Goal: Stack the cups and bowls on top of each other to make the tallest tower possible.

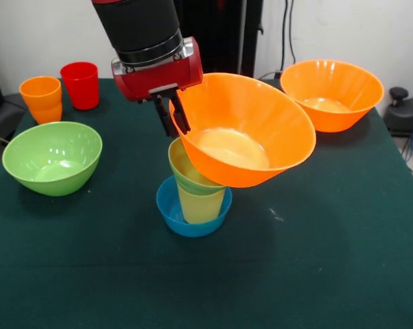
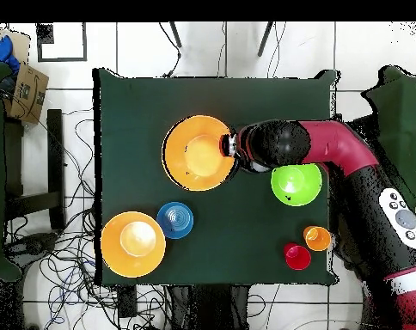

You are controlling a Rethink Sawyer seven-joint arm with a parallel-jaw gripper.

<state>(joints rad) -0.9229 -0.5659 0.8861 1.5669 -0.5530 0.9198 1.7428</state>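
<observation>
Orange bowl (image 1: 244,130), tilted atop the tower (image 1: 194,195), gripper (image 1: 173,115) pinching its rim.

The table (image 1: 316,274) lies bare along its camera-side edge in the front view. The tower (image 1: 196,199) blocks its middle, and bowls and cups crowd the pedestal-side corners.

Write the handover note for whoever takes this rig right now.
Pincer: shut on the rim of the tilted orange bowl, which sits atop the tower: blue bowl, yellow cup, green cup.
Loose: second orange bowl, large green bowl, orange cup, red cup, another blue bowl.
Left: level and release the bowl, then add the rest.
</observation>
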